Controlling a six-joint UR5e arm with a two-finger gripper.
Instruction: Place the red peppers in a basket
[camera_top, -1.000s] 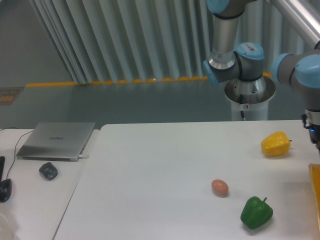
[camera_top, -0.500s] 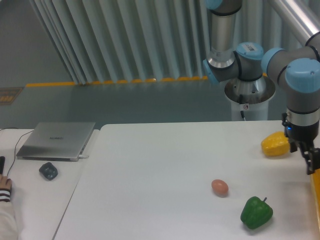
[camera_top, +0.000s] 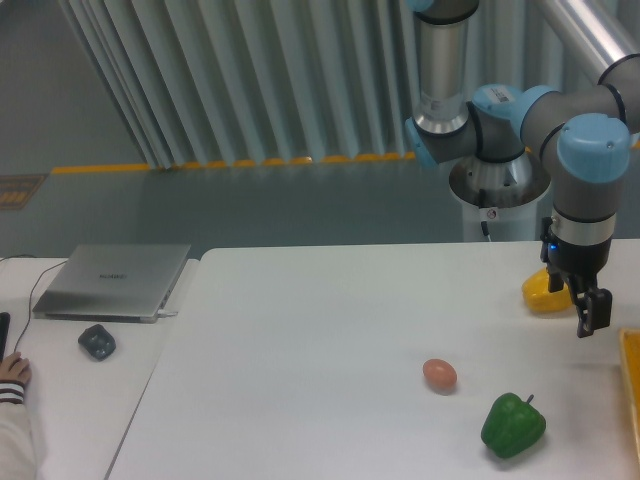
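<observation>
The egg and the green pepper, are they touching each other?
Apart. The fixed camera shows bare white table between the egg and the green pepper, which lies to its lower right.

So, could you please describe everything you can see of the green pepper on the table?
The green pepper is a glossy, lobed bell pepper, deep green with a soft highlight and a short dark stem sticking up at its upper right. It rests on the white table near the front right, touching nothing else. The small reddish-brown egg-shaped object lies apart to its upper left, and the gripper hangs well above it, clear of it.
</observation>
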